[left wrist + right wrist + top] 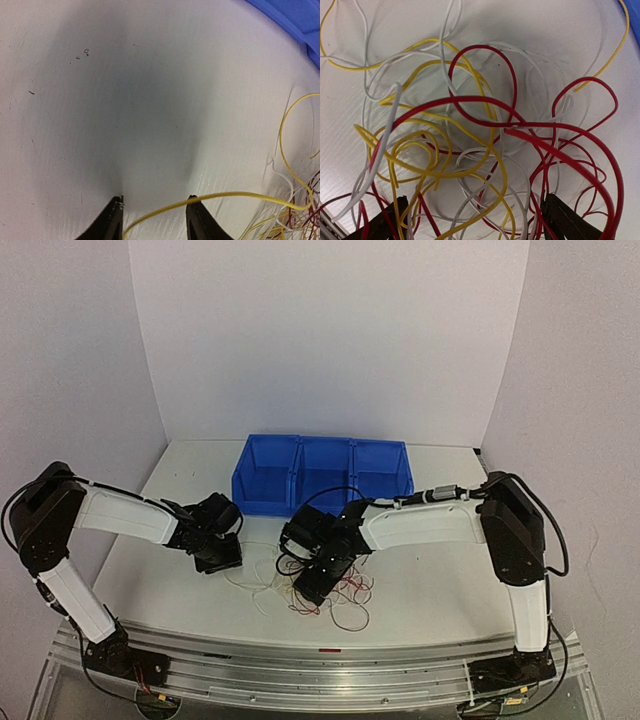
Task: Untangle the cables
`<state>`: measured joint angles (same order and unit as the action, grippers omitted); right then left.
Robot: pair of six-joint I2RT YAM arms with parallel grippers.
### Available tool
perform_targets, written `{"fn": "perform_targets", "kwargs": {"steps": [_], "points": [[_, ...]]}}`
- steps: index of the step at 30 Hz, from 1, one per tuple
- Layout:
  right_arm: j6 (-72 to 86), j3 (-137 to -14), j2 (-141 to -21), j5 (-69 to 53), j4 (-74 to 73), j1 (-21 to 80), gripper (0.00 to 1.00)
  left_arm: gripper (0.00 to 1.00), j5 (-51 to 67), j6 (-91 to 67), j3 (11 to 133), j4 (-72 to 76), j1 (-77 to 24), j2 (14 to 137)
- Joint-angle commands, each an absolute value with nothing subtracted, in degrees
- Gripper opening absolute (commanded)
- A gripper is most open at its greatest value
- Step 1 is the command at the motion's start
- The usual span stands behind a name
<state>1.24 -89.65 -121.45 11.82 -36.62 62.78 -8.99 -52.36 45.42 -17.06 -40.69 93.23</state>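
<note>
White matte tabletop [440, 580] carries a tangle of thin, glossy red, white and yellow cables [335, 595] near centre, in front of the blue plastic three-compartment bin [262, 492]. The right gripper [475, 220] hangs over the knot, fingers spread. The left gripper [155, 222], also spread, has one springy yellow strand [225, 195] between its fingers. It would do best to pinch that strand alone and draw it left slowly.

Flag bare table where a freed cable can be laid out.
Bare: table between the left wall and the bins; the patch between the cables and the right arm's base. Crowded: in front of the bins, from the left hand to the right hand.
</note>
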Motion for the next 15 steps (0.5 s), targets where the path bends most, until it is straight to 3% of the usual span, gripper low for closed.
{"fn": "perform_targets", "kwargs": {"steps": [1, 2, 3, 5, 7, 12, 15], "points": [[1.2, -89.4, -122.2, 15.2, -33.2, 62.7, 0.76, 0.15, -9.4, -50.4, 48.3, -17.3, -40.4, 94.7], [1.6, -89.0, -122.0, 16.0, -32.7, 62.7, 0.66, 0.03, -9.9, -50.3, 49.0, -18.0, -40.4, 94.8], [2.0, -88.3, -121.7, 16.9, -32.3, 62.7, 0.55, 0.00, -10.6, -50.2, 50.1, -18.9, -40.4, 94.8], [3.2, -86.4, -120.7, 19.1, -30.9, 62.7, 0.34, 0.00, -12.5, -50.0, 52.2, -22.3, -40.4, 94.3], [5.3, -84.6, -119.4, 22.8, -30.4, 62.5, 0.19, 0.00, -15.5, -50.3, 54.0, -25.8, -40.4, 92.5], [13.5, -75.8, -112.0, 30.2, -30.4, 60.7, 0.01, 0.00, -26.6, -52.7, 58.7, -36.8, -40.4, 83.8], [17.9, -68.7, -106.0, 29.8, -30.6, 58.1, 0.00, 0.00, -32.9, -54.6, 61.9, -43.1, -40.3, 77.8]]}}
